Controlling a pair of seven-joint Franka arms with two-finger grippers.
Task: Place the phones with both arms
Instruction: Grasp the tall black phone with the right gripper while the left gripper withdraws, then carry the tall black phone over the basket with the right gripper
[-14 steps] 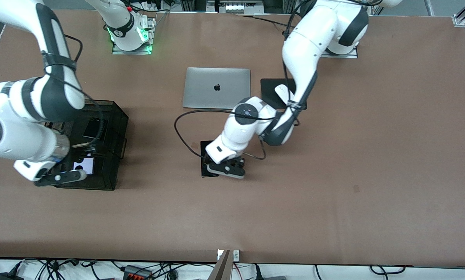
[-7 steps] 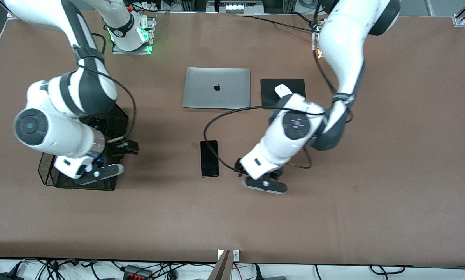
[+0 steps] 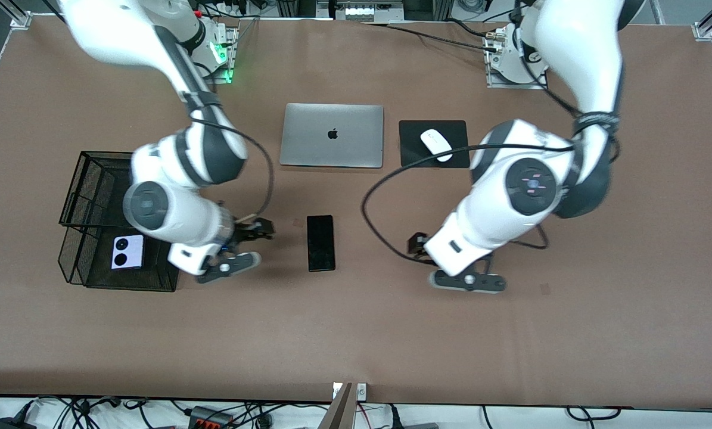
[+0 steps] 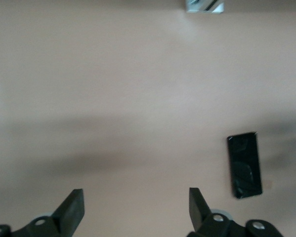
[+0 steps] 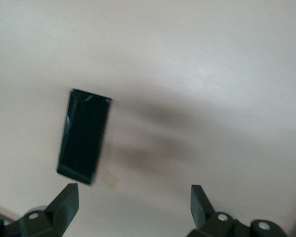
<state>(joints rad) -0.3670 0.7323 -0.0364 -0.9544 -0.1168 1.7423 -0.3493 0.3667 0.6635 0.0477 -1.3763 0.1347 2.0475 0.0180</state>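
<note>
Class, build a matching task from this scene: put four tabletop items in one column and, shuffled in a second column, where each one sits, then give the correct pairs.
Things:
1. lilac squarish phone
2. long slim black phone
3. white mouse
4. silver laptop

Places:
A. on the black mouse pad
B. bare table, between both grippers
C. in the black wire basket
D. beside the pad, toward the right arm's end

Pairs: 1-C, 2-B, 3-A, 4-D

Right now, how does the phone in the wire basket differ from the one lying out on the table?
The lilac phone is small and squarish, with two black round lenses; the long black phone is a slim dark slab. The lilac phone lies inside the black mesh basket toward the right arm's end; the long black phone lies on the bare table, nearer the front camera than the laptop. Both lie flat, and nothing holds either.
</note>
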